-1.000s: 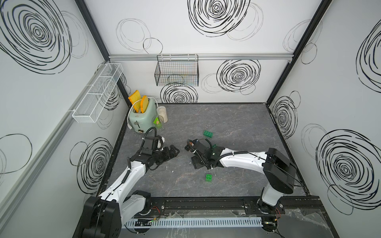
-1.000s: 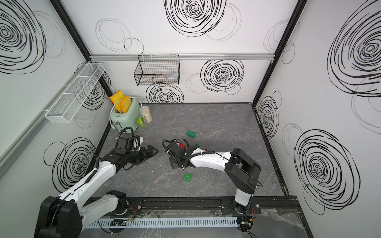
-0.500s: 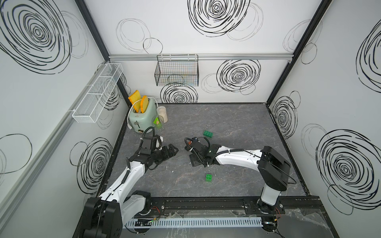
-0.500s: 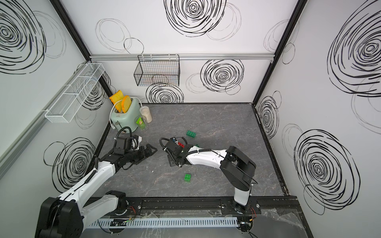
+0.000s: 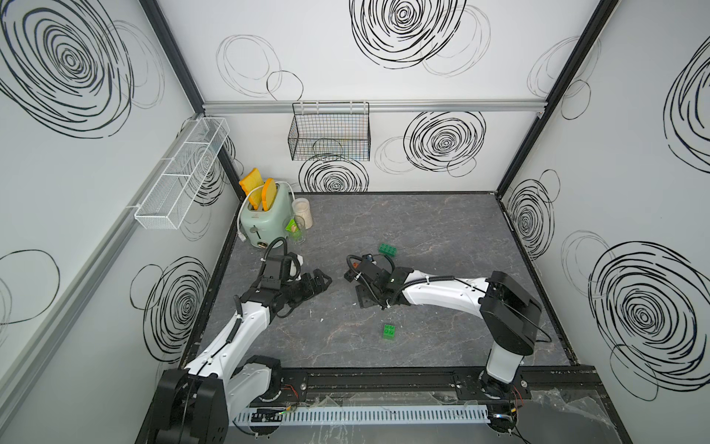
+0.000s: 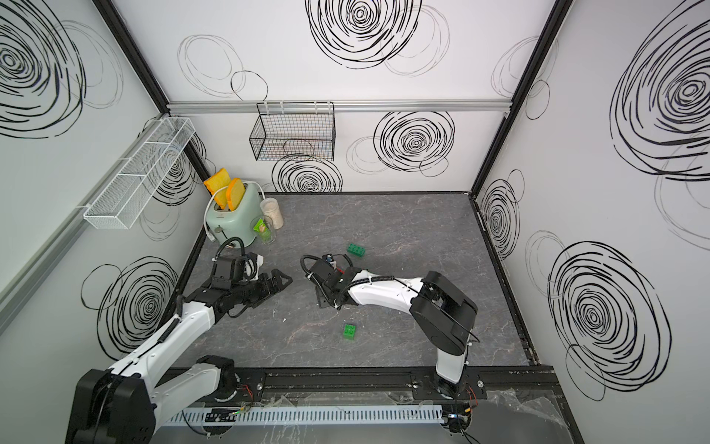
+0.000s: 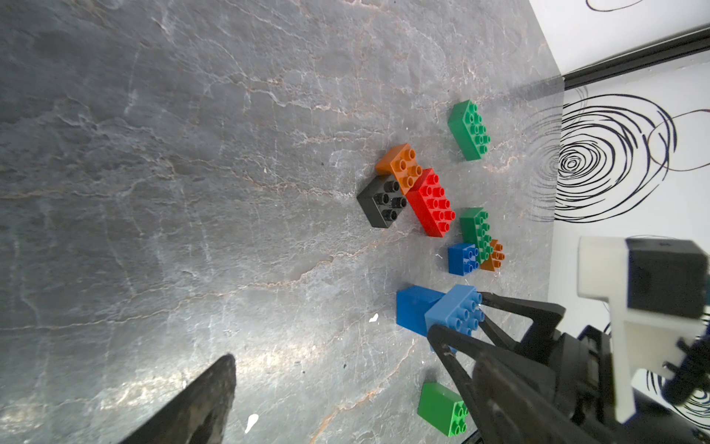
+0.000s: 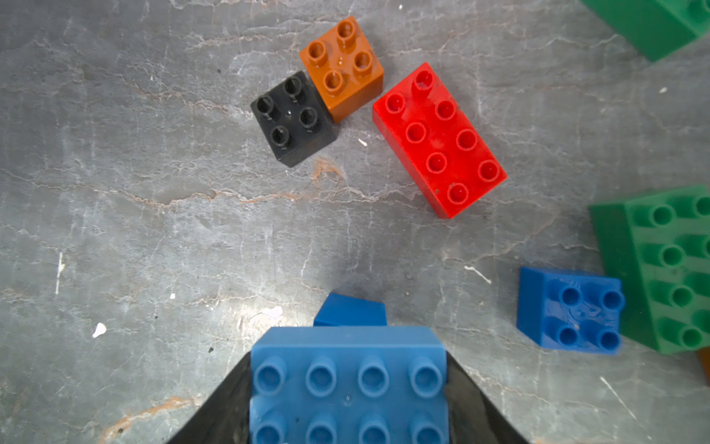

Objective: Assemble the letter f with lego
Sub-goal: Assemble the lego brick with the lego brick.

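My right gripper (image 8: pixel 347 361) is shut on a light blue oblong lego brick (image 8: pixel 347 384), held just above a darker blue brick (image 8: pixel 349 311) on the table. Ahead lie a black square (image 8: pixel 294 117), an orange square (image 8: pixel 342 67), a red oblong (image 8: pixel 440 140), a blue square (image 8: pixel 570 313) and a green oblong (image 8: pixel 664 265). In both top views the right gripper (image 5: pixel 363 298) (image 6: pixel 322 298) hangs mid-table. My left gripper (image 5: pixel 320 282) stands open and empty to the left of the pile; both fingers show.
A green oblong brick (image 5: pixel 388 250) lies behind the pile and a green square one (image 5: pixel 389 331) in front of it. A toaster (image 5: pixel 265 221) with toast, a jar (image 5: pixel 302 213) and a glass (image 5: pixel 295 230) stand at the back left corner. A wire basket (image 5: pixel 329 132) hangs on the back wall.
The right arm has shifted a little to the left with the light blue brick still in its grip. The left arm has hardly moved.
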Robot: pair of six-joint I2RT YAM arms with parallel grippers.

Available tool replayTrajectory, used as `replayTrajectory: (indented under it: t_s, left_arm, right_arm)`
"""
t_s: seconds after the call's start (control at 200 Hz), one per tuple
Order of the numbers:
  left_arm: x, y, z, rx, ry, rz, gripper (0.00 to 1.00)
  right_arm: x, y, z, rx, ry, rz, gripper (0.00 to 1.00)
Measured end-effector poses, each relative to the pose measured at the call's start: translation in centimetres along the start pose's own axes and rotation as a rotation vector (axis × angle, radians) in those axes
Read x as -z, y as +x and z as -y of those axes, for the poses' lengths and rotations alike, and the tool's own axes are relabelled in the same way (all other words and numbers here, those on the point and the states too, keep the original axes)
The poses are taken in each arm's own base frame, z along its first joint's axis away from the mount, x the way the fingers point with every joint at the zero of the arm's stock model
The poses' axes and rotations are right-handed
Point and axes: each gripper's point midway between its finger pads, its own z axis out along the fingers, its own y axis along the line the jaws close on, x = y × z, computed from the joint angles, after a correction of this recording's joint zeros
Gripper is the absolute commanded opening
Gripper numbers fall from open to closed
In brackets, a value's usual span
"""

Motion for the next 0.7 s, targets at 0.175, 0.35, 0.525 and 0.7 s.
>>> replayTrajectory:
  t_s: [0.175,0.35,0.525,0.7]
  left_arm:
    - [0.1,-0.1,-0.1,0.006,-0.002,0.005,0.98]
    - [0.1,-0.1,-0.1,0.006,0.0,0.007,0.98]
    - [0.2,-0.2,0.0,0.004,0.004,0.013,0.98]
    - [0.3,-0.4,0.2,-0.001,0.012,0.023,0.98]
  right_arm:
    - [0.0,0.0,0.0,-0.019,-0.001,0.0,0.62]
    - [0.0,0.1,-0.1,-0.033,-0.001,-0.001,0.62]
    - [-0.2,0.1,-0.6,-0.035,0.007,0.01,0.62]
    - [-0.3,0.0,-1.1,-0.034,0.018,0.027,0.62]
